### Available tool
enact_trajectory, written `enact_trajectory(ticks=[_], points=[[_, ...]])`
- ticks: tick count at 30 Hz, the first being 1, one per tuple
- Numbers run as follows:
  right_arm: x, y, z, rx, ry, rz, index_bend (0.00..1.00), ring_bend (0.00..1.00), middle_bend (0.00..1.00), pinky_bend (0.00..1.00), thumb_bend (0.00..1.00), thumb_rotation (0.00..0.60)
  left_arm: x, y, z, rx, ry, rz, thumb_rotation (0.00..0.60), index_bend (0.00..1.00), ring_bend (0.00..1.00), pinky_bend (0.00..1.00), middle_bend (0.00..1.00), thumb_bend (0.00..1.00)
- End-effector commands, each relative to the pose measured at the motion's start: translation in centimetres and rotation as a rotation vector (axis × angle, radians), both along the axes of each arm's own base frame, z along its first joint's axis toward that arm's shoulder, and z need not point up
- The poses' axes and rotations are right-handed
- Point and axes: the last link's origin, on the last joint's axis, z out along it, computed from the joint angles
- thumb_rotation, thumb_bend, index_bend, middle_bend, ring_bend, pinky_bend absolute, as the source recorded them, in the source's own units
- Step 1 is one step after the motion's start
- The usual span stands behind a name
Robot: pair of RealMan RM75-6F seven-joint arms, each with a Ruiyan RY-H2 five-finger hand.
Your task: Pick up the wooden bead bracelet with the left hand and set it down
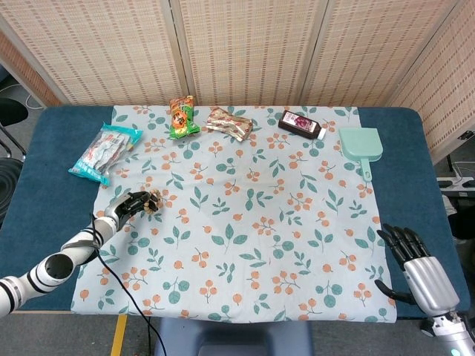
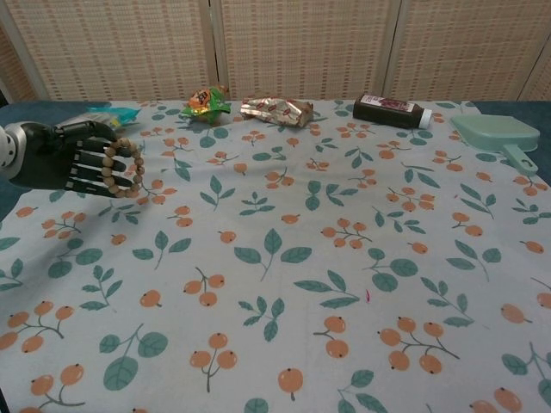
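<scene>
Bracelet held, ready for set-down

The left hand (image 2: 65,163) holds the wooden bead bracelet (image 2: 123,169) looped over its fingers, above the tablecloth (image 2: 284,258) at far left, presumably for placing. The right hand (image 1: 415,267) idles near right, fingers apart, empty.

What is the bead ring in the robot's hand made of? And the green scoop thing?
The bracelet held by the left hand looks like wood: round tan-brown beads with a dull, matte surface. The dustpan looks like plastic: one smooth, even mint-green piece with a molded handle, though the pictures cannot fully confirm it.
</scene>
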Motion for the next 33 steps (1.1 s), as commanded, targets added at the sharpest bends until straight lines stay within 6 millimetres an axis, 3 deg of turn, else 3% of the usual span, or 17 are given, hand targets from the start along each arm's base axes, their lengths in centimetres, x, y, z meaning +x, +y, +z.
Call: enact_trajectory(ticks=[1,11,16,20,26,29,33], points=[[0.0,0.01,0.0,0.0,0.0,0.0,0.0,0.0,0.0,0.0,0.15,0.558,-0.02,0.0,0.02,0.003,-0.008,0.012,0.368,0.5,0.35,0.12,0.59,0.55],[0.0,0.04,0.08,-0.003,-0.001,0.0,0.0,0.0,0.0,0.0,0.15,0.558,-0.05,-0.1,0.01,-0.005,-0.004,0.014,0.41,0.52,0.35,0.12,0.62,0.57],[0.0,0.05,0.17,-0.008,-0.002,0.0,0.0,0.0,0.0,0.0,0.15,0.558,0.16,-0.11,-0.05,-0.01,0.001,0.005,0.453,0.53,0.35,0.12,0.62,0.67],[0.01,0.07,0.26,-0.012,-0.004,0.001,0.0,0.0,0.0,0.0,0.15,0.558,0.29,-0.1,-0.07,-0.011,0.004,0.0,0.54,0.53,0.35,0.12,0.62,0.72],[0.02,0.12,0.28,-0.011,-0.004,0.003,0.0,0.0,0.0,0.0,0.15,0.559,0.37,-0.14,-0.13,-0.015,0.003,0.0,0.569,0.53,0.35,0.12,0.62,0.82],[0.01,0.11,0.35,-0.015,-0.004,0.003,0.0,0.0,0.0,0.0,0.15,0.559,0.45,-0.23,-0.19,-0.023,0.001,-0.001,0.6,0.53,0.35,0.12,0.62,0.97],[0.03,0.17,0.39,-0.018,-0.005,0.004,0.0,0.0,0.0,0.0,0.15,0.558,0.76,-0.37,-0.16,-0.055,0.021,-0.039,0.6,0.53,0.35,0.12,0.62,1.0]])
